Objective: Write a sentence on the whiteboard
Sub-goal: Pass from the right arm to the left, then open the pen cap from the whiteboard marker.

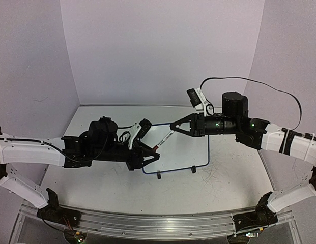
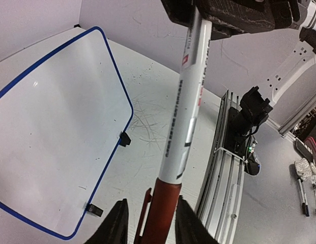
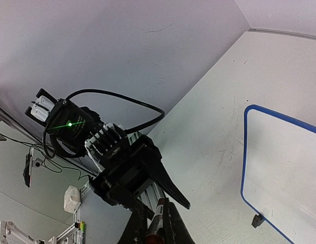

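Top external view showed the blank whiteboard (image 1: pixel 191 152) on the table (image 1: pixel 96 188), under both arms. Right hand (image 1: pixel 174 126) was closed on the white barrel of the marker (image 1: pixel 166 138), in the air over the board. Left hand (image 1: pixel 153 155) had its fingers on both sides of the red cap (image 2: pixel 160 213); whether they pressed it, I could not tell. The marker looked light, stiff and smooth, so the cap should probably be taken at its middle and pulled straight.
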Controlling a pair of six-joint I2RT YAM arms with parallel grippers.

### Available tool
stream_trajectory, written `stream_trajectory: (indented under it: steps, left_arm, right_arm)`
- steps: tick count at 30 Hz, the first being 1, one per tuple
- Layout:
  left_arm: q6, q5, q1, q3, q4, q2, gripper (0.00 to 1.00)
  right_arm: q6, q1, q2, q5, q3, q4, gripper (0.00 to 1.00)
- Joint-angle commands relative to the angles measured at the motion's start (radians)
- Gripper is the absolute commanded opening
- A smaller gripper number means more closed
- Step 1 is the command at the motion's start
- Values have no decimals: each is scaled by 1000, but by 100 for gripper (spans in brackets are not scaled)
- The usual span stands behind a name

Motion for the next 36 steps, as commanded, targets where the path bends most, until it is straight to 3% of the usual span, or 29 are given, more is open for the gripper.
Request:
stream_trajectory:
  steps: [1, 4, 7, 8, 9, 11, 12, 17, 23, 33, 36]
  left_arm:
    - [13, -47, -2, 52, 34, 0, 26]
    - [24, -79, -1, 52, 33, 2, 12]
    - [43, -115, -1, 51, 31, 2, 3]
    - [55, -125, -1, 48, 30, 0, 1]
    - [64, -141, -1, 44, 31, -6, 0]
    - [92, -165, -1, 31, 30, -17, 0]
    - [105, -169, -2, 28, 30, -20, 0]
    - [180, -164, -2, 29, 15, -27, 0]
    - [229, -159, -2, 61, -31, -6, 0]
    - [227, -126, -3, 82, -46, 25, 0]
    - [225, -125, -3, 82, -46, 25, 0]
  right_arm:
    - [-4, 0, -19, -13, -10, 38, 0]
    - [-5, 0, -23, -19, -17, 38, 0]
    - [-19, 1, -24, -11, -19, 36, 8]
    - [-31, 0, -24, -9, -15, 28, 15]
    - [-42, 0, -23, -12, -13, 23, 31]
    - [-64, 0, -12, -15, -6, 14, 55]
    - [-76, 0, -6, -15, 1, 3, 62]
    - [-135, 0, 33, -58, 28, -48, 78]
    - [-136, 6, 121, -165, 75, -68, 77]
    - [-106, 54, 213, -173, 119, -52, 40]
    - [-88, 55, 193, -148, 103, -14, 36]
